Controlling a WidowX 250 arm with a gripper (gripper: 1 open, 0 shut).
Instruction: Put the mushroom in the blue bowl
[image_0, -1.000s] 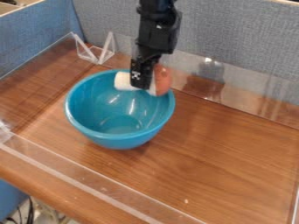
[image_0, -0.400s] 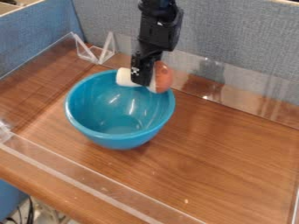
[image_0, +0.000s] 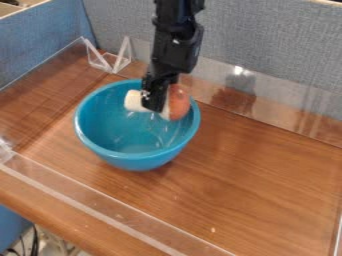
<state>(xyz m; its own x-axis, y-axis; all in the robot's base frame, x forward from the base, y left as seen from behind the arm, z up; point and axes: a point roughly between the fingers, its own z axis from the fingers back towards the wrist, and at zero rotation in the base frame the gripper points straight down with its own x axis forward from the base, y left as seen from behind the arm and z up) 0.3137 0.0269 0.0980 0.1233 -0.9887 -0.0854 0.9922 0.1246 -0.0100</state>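
mushroom (image_0: 177, 103) hangs at the back rim of the blue bowl (image_0: 98, 136), clamped in my tool (image_0: 158, 103), closed around it above the table (image_0: 254, 190); lifting and carrying look done, only the release remains.

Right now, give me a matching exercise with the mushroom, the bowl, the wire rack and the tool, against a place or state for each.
1. mushroom
2. bowl
3. wire rack
4. tool

A. white, standing near the back left of the table
B. shut on something with a reddish cap
C. round and turquoise, standing on the wood
D. held over the turquoise thing's far side

Pairs: 1-D, 2-C, 3-A, 4-B
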